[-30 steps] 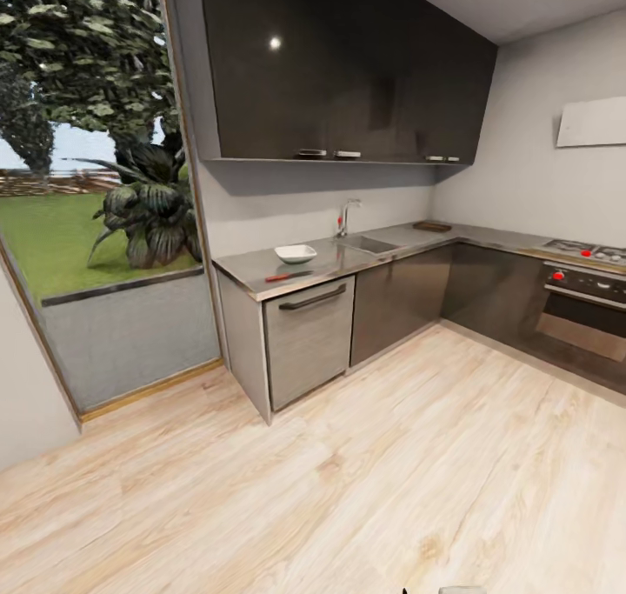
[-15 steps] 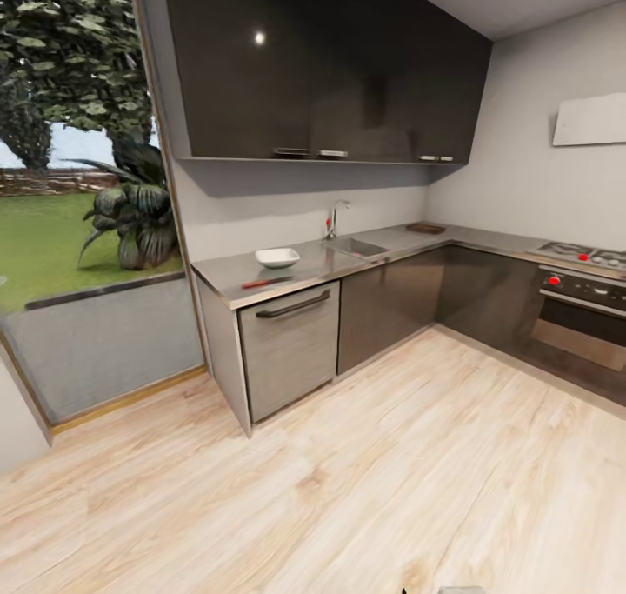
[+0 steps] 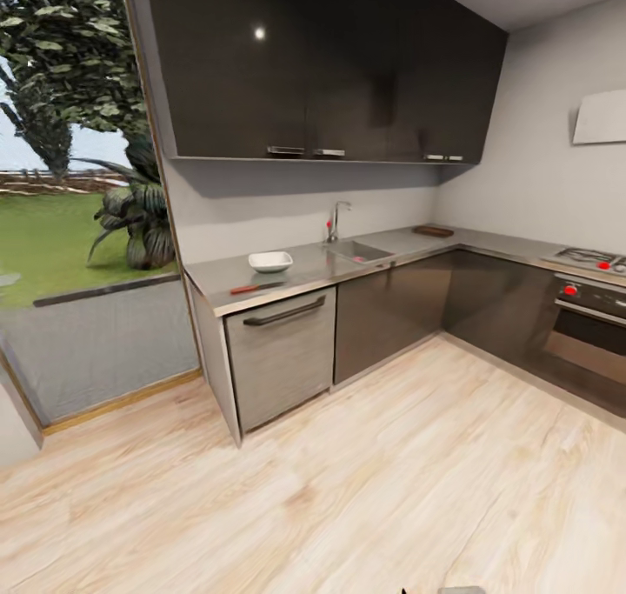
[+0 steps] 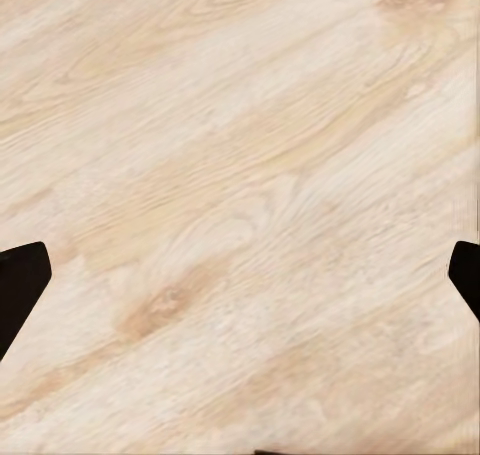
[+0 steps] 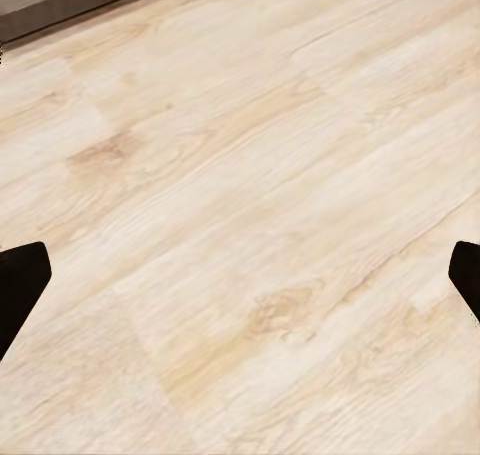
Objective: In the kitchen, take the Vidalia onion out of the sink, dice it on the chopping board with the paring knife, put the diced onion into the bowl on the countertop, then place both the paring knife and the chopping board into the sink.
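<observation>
1. The pale wooden plank floor [image 3: 417, 472] spread across the foreground of the head view, and it lay under both wrist cameras.
2. The glossy dark wall cabinets [image 3: 322, 63] hung above the long grey steel countertop with a steel front edge [image 3: 296, 276], which ran over grey base cabinets and turned a corner toward the black oven with red knobs [image 3: 591, 316].
3. A tall window [image 3: 78, 185] beside the counter's near end looked out on grass and a broad-leaved plant.
4. The steel sink [image 3: 361, 250] was sunk into the countertop, with a chrome tap [image 3: 336, 220] behind it; its contents could not be made out.
5. The small dark brown wooden chopping board [image 3: 433, 230] lay on the countertop beyond the sink, near the corner.
6. The shallow white squarish bowl [image 3: 270, 262] sat on the countertop between the sink and the counter's near end.
7. The slim paring knife with a red-orange handle [image 3: 252, 289] lay near the front edge, just beside the bowl and apart from it.
8. The left gripper [image 4: 240, 275] hung over bare floor, dark fingertips [image 4: 20, 285] spread wide, holding nothing.
9. The right gripper [image 5: 240, 275] was likewise spread wide and empty over the floor.
</observation>
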`<state>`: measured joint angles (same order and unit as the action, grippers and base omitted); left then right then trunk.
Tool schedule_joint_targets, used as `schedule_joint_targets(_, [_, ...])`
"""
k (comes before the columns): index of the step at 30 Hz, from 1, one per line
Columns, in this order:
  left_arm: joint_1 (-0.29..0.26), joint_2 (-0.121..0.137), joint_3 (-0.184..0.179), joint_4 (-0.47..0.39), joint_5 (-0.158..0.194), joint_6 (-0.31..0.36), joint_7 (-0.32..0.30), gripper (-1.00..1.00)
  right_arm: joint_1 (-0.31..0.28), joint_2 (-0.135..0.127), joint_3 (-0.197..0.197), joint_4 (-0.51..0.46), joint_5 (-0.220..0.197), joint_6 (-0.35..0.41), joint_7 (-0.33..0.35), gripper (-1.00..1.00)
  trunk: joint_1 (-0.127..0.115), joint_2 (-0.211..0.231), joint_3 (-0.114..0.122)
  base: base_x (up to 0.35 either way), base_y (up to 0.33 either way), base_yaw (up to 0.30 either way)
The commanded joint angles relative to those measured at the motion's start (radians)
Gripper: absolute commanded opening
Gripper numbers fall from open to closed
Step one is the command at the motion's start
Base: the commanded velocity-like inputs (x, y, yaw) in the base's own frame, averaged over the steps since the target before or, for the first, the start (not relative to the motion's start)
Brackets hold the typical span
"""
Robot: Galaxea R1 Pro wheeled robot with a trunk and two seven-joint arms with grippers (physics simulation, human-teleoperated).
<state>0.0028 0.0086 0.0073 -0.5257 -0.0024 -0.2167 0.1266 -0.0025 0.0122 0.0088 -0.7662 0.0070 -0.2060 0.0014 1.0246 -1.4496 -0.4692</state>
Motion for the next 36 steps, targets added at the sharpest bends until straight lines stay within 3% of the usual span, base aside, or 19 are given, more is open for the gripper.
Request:
schedule_joint_targets(1, [0.000,-0.001,0.000,0.000,0.000,-0.001,0.002,1.00,0.000,-0.001,0.000,0.000,0.001,-0.003,0.000,1.00,0.000,0.000,-0.001,0.213,-0.272,0.241])
schedule_joint_targets(36, [0.000,-0.004,-0.001,0.007,-0.002,-0.003,0.002,1.00,-0.001,0.000,0.001,0.026,0.001,-0.003,0.000,1.00,0.000,0.000,-0.001,0.167,-0.296,0.259])
